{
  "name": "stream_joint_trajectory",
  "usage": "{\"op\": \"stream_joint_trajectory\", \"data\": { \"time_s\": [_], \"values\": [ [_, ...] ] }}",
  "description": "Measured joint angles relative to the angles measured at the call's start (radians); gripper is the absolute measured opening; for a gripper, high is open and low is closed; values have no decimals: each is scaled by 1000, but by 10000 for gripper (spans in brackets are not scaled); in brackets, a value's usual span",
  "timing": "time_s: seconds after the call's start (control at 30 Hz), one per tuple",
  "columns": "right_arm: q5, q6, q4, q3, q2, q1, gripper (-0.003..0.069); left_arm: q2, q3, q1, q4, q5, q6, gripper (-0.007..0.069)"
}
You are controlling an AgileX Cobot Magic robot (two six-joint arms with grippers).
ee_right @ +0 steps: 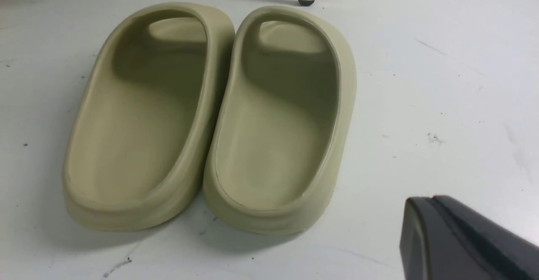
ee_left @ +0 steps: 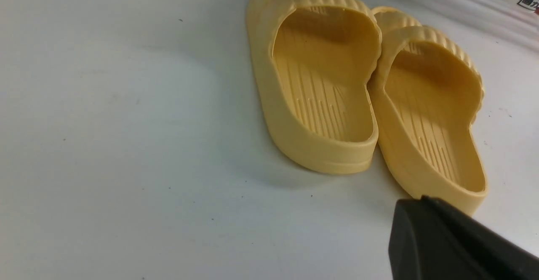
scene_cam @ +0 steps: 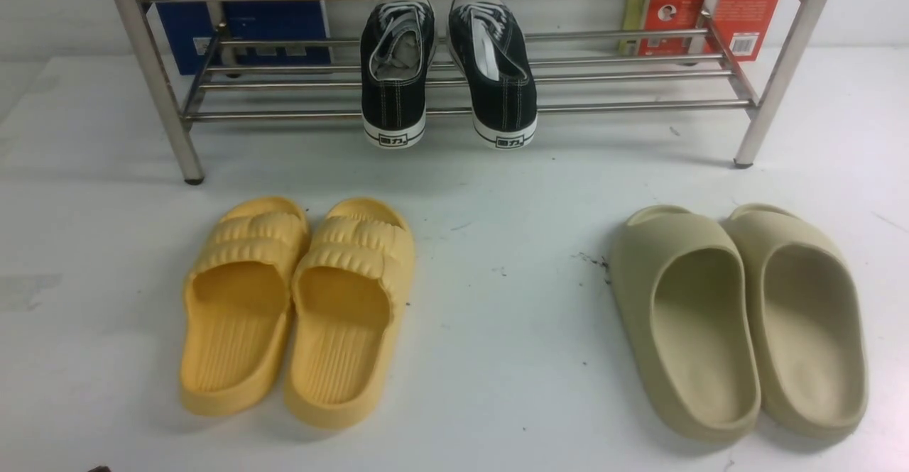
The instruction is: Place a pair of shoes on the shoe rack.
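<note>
Already, I see the sneakers racked at twelve o'clock on the shoe rack, heels toward me, midway between arms; jaw states unreadable.

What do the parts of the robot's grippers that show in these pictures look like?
Only one finger of each shows, in the wrist views. The left gripper's finger is matte black, wedge-shaped, with a blunt tip and a raised ridge along it. The right gripper's finger looks the same. No cables or markings show.
</note>
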Motion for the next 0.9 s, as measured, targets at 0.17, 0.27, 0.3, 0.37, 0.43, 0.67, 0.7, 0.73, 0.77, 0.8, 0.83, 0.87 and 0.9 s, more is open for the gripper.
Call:
{"op": "stream_joint_trajectory", "data": {
  "time_s": [0.17, 0.27, 0.3, 0.37, 0.43, 0.67, 0.7, 0.73, 0.77, 0.8, 0.83, 0.87, 0.9],
  "values": [
    [0, 0, 0, 0, 0, 0, 37, 0, 0, 0, 1, 0, 0, -13],
    [0, 0, 0, 0, 0, 0, 37, 0, 0, 0, 2, 0, 0, -13],
    [0, 0, 0, 0, 0, 0, 37, 0, 0, 0, 2, 0, 0, -13],
    [0, 0, 0, 0, 0, 0, 39, 0, 0, 0, 2, 0, 0, -13],
    [0, 0, 0, 0, 0, 0, 42, 0, 0, 0, 2, 0, 0, -13],
    [0, 0, 0, 0, 0, 0, 52, 0, 0, 0, 2, 0, 0, -13],
    [0, 0, 0, 0, 0, 0, 54, 0, 0, 0, 2, 0, 0, -13],
    [0, 0, 0, 0, 0, 0, 55, 0, 0, 0, 2, 0, 0, -13],
    [0, 0, 0, 0, 0, 0, 55, 0, 0, 0, 2, 0, 0, -13],
    [0, 0, 0, 0, 0, 0, 57, 0, 0, 0, 2, 0, 0, -13],
    [0, 0, 0, 0, 0, 0, 58, 0, 0, 0, 2, 0, 0, -13],
    [0, 0, 0, 0, 0, 0, 59, 0, 0, 0, 2, 0, 0, -13],
    [0, 0, 0, 0, 0, 0, 60, 0, 0, 0, 2, 0, 0, -13]
  ]
}}
